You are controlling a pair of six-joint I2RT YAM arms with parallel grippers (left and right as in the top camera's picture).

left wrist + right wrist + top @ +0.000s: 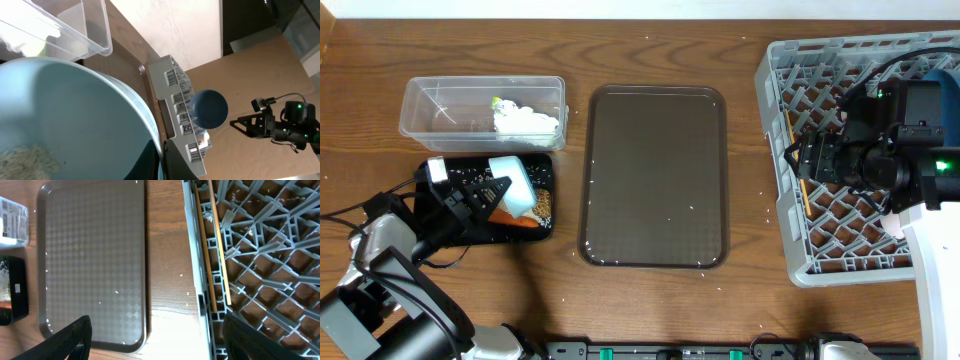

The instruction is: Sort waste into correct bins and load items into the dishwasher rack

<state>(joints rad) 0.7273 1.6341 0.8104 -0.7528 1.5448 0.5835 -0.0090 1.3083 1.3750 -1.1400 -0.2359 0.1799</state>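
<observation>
Left gripper [498,190] pinched light-blue cup [520,180] over shallow black rectangular tray [546,226]; right gripper [795,162] hung spread above large grey plastic lattice rack [775,60].

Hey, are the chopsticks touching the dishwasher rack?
Touching. The right wrist view shows the chopsticks lying flat on the dishwasher rack, resting on its lattice floor beside one wall.

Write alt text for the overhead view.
The left arm's jaws grip a light-blue cup over the black tray. Behind it a clear tub holds a white napkin; a brown serving tray lies mid-table, and the right arm's open jaws hover over the grey rack.
</observation>
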